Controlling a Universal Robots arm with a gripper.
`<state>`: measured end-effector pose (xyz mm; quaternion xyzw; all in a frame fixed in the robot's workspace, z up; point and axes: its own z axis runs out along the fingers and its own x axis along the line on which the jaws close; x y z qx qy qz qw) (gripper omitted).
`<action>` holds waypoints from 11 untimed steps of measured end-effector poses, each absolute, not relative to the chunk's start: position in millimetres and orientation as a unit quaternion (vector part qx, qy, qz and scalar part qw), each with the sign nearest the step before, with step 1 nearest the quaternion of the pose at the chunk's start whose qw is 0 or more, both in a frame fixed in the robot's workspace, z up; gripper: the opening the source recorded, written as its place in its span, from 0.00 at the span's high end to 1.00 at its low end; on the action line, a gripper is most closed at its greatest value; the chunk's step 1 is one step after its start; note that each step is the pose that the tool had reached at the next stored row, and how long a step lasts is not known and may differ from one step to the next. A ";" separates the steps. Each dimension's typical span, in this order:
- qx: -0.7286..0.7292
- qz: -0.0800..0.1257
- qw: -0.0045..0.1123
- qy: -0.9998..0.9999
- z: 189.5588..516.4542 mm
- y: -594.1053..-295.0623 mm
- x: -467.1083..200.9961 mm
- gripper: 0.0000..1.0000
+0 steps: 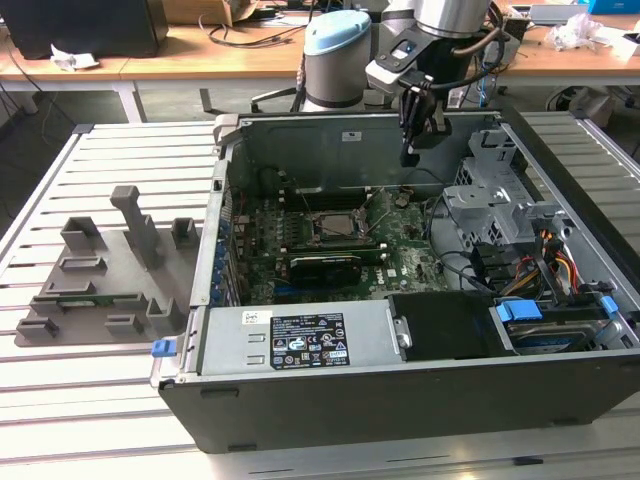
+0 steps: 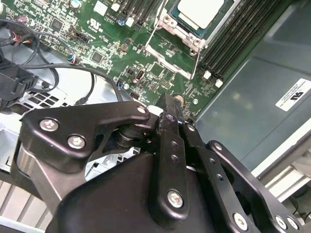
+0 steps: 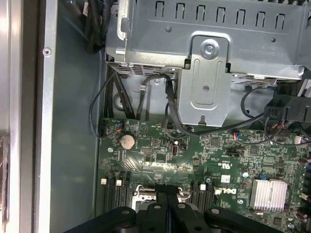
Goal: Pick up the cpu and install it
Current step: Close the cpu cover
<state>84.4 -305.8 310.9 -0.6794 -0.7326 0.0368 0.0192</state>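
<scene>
Slatted metal desk (image 1: 100, 400) carries an open computer case (image 1: 400, 400), and wooden desks (image 1: 250, 55) stand beyond the case. Beside the case, on the exterior view's left, a grey holder tray (image 1: 110, 270) lies on the slats. Over the case's far part, close to its back wall, the arm's gripper (image 1: 408, 156) hangs above the green motherboard (image 1: 400, 265), touching nothing. Its black fingers (image 2: 167, 145) are pressed together with nothing between them. Inside the case, the cpu (image 2: 200, 10) sits in its socket on the motherboard, silvery top up, with a metal frame (image 2: 167, 58) just beside it. The gripper is well apart from it.
</scene>
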 end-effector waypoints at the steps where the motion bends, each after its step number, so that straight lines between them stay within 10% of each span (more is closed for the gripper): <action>1: -0.679 0.037 0.019 -0.733 308.7 -305.8 84.4 0.89; 11: -0.679 0.037 0.019 -0.733 298.5 -305.8 84.4 0.89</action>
